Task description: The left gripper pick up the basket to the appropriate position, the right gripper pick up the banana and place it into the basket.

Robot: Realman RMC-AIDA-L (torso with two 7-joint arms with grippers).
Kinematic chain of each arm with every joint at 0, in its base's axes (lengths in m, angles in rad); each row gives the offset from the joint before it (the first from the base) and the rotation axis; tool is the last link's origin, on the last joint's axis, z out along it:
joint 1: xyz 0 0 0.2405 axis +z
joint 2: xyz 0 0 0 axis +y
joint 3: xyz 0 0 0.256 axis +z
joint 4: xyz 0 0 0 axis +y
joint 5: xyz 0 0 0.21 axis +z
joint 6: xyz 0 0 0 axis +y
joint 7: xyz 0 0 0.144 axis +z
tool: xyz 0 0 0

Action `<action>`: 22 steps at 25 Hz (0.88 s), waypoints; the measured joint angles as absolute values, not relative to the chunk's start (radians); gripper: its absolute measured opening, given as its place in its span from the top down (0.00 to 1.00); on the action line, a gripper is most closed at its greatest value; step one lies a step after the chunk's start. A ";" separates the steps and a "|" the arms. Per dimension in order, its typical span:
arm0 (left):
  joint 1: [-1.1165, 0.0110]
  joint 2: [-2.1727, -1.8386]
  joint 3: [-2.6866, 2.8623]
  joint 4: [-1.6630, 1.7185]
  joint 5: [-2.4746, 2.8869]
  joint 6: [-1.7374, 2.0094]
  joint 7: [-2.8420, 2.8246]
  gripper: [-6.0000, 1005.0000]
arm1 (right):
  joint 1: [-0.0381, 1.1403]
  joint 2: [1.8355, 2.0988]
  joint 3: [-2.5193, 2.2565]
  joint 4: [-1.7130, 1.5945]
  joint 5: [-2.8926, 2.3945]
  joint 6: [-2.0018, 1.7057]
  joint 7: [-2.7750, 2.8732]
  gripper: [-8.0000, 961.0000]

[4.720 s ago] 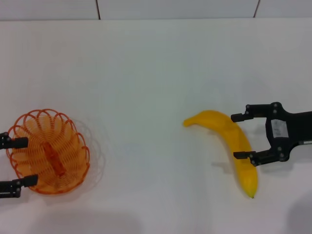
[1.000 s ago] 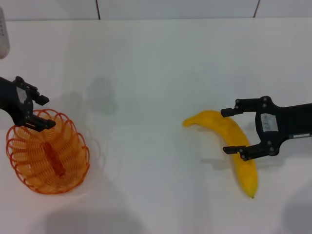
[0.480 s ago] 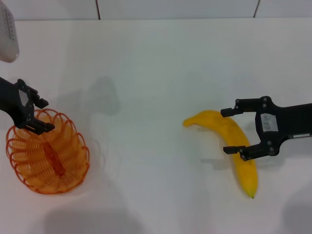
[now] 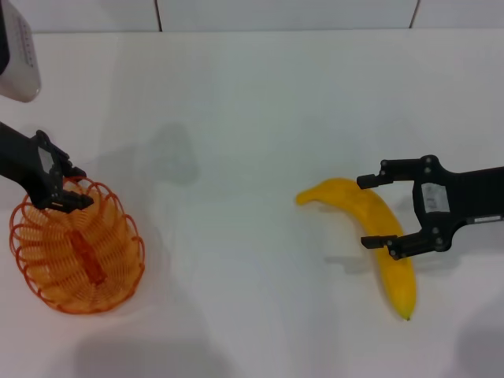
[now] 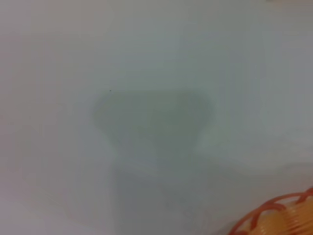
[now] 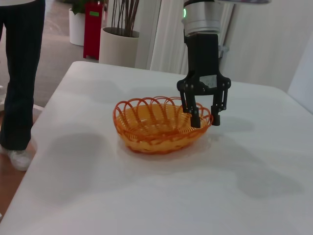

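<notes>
The orange wire basket sits on the white table at the left. My left gripper hangs over its far rim, open; in the right wrist view it straddles the rim of the basket, one finger inside and one outside. The left wrist view shows only a bit of the basket's rim. The yellow banana lies on the table at the right. My right gripper is open above the banana's middle.
The white table spreads wide between basket and banana. The left arm's white housing shows at the far left. In the right wrist view a person's legs stand beyond the table's end, with planters behind.
The left gripper has moved from the basket's near left side to its far rim and has come down a little onto it over the last second. The right gripper has shifted slightly left along the banana.
</notes>
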State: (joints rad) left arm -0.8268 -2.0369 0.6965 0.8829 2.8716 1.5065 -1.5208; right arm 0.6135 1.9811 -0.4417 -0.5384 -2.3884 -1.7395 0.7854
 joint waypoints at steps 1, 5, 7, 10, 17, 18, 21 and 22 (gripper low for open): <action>-0.828 -2.037 0.703 0.881 2.872 1.506 -1.526 0.41 | 0.614 1.981 -0.442 -0.538 -2.388 -1.739 0.785 0.15; -0.828 -2.034 0.716 0.881 2.871 1.506 -1.547 0.59 | 0.611 1.980 -0.442 -0.538 -2.388 -1.739 0.785 0.15; -0.828 -2.031 0.716 0.882 2.872 1.506 -1.562 0.67 | 0.610 1.980 -0.442 -0.538 -2.388 -1.739 0.786 0.15; -0.828 -2.030 0.717 0.887 2.872 1.500 -1.586 0.77 | 0.610 1.980 -0.442 -0.538 -2.388 -1.739 0.786 0.15; -0.827 -2.028 0.718 0.890 2.873 1.495 -1.597 0.91 | 0.609 1.978 -0.440 -0.538 -2.388 -1.739 0.790 0.15; -0.827 -2.028 0.718 0.890 2.873 1.496 -1.597 0.91 | 0.609 1.978 -0.440 -0.538 -2.388 -1.739 0.791 0.14; -0.826 -2.028 0.718 0.891 2.873 1.501 -1.594 0.92 | 0.609 1.977 -0.440 -0.538 -2.388 -1.739 0.793 0.14; -0.825 -2.028 0.718 0.891 2.873 1.506 -1.591 0.92 | 0.609 1.977 -0.440 -0.538 -2.388 -1.739 0.793 0.14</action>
